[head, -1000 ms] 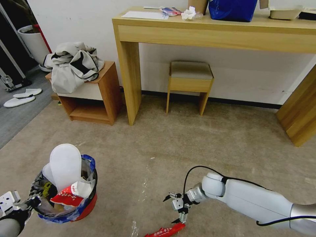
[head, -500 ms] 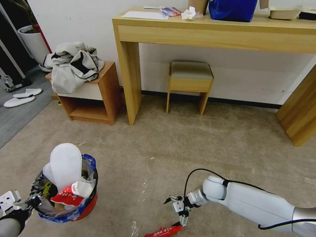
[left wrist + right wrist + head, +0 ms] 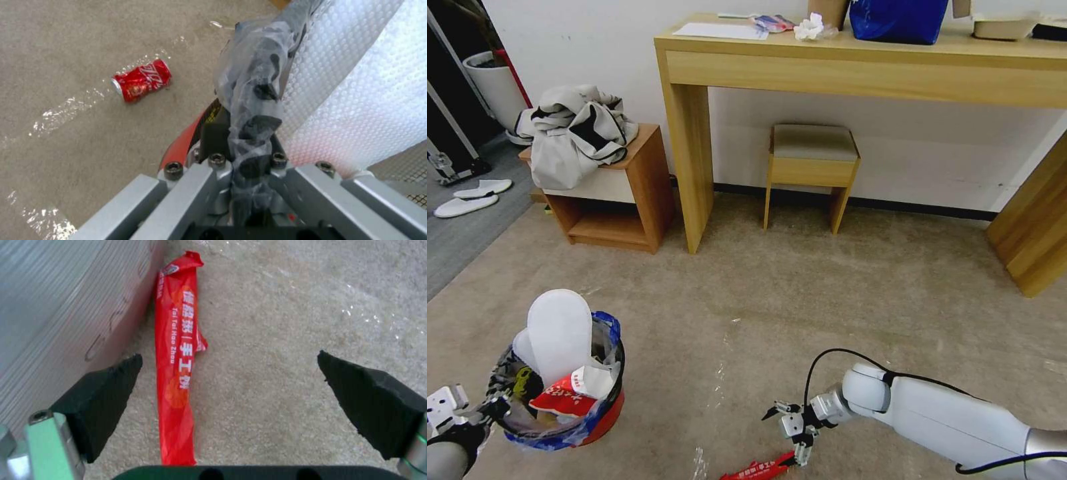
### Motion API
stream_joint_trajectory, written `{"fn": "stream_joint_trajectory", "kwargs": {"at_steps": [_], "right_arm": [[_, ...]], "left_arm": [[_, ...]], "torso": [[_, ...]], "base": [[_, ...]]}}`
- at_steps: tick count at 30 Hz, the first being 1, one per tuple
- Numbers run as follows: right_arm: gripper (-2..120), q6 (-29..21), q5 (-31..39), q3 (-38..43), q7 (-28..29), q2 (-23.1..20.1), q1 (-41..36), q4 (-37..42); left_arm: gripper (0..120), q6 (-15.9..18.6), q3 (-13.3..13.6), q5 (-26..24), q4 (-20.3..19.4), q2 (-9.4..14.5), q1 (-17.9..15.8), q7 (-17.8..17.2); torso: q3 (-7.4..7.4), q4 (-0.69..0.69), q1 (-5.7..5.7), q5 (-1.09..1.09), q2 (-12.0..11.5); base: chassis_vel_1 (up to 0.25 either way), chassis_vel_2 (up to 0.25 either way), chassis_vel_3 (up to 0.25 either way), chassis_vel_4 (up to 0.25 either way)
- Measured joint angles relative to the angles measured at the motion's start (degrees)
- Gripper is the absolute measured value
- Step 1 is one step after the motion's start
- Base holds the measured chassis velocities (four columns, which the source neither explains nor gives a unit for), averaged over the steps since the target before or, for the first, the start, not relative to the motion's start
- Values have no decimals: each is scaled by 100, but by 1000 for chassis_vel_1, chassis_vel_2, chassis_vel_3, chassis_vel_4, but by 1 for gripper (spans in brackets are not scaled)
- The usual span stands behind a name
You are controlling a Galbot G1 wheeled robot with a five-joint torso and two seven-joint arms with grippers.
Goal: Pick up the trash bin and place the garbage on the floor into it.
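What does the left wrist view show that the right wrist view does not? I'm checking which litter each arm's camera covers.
Left wrist view alone: a red can lying on its side, and the left gripper clamped on the trash bin rim, white slippers beside it. Right wrist view alone: a long red wrapper between the open right gripper fingers. Both: the beige floor.

Red wrapper (image 3: 178,350) between right gripper (image 3: 231,400) pads: glossy, creased plastic film. Pads (image 3: 369,400) matt black, ribbed rubber. Carpet (image 3: 289,323) beneath: matt, rough pile. Bin (image 3: 597,423) liner at left gripper (image 3: 249,166): clear, crinkled plastic.
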Motion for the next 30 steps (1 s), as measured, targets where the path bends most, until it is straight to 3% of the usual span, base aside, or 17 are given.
{"fn": "stream_joint_trajectory", "kwargs": {"at_steps": [30], "right_arm": [[100,78,-20,134,34,141,-169,-324]], "left_arm": [[0,5,3,-7,21,-5,-36,-13]], "torso": [[0,0,0,0,0]], "base": [[0,0,0,0]]}}
